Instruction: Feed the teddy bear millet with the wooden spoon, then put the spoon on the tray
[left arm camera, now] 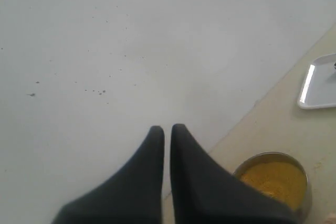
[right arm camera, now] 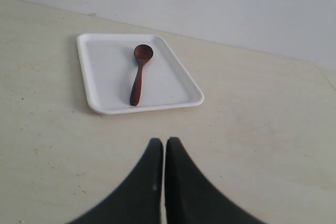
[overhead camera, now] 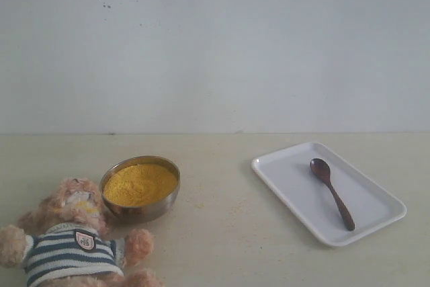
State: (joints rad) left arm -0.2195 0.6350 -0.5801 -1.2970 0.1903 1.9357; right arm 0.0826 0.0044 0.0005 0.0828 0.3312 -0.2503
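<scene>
The teddy bear lies at the front left in its striped shirt, with yellow grains on its face. Just beside its head stands a steel bowl heaped with millet; the millet also shows in the left wrist view. On the right, the wooden spoon lies inside the white tray, bowl end toward the wall. The right wrist view shows the spoon on the tray, well ahead of my right gripper, which is shut and holds nothing. My left gripper is shut and empty, raised high, well away from the millet bowl.
A pale wall runs along the table's far edge. A few spilled yellow grains lie on the beige tabletop between the bowl and the tray. Neither arm appears in the exterior view.
</scene>
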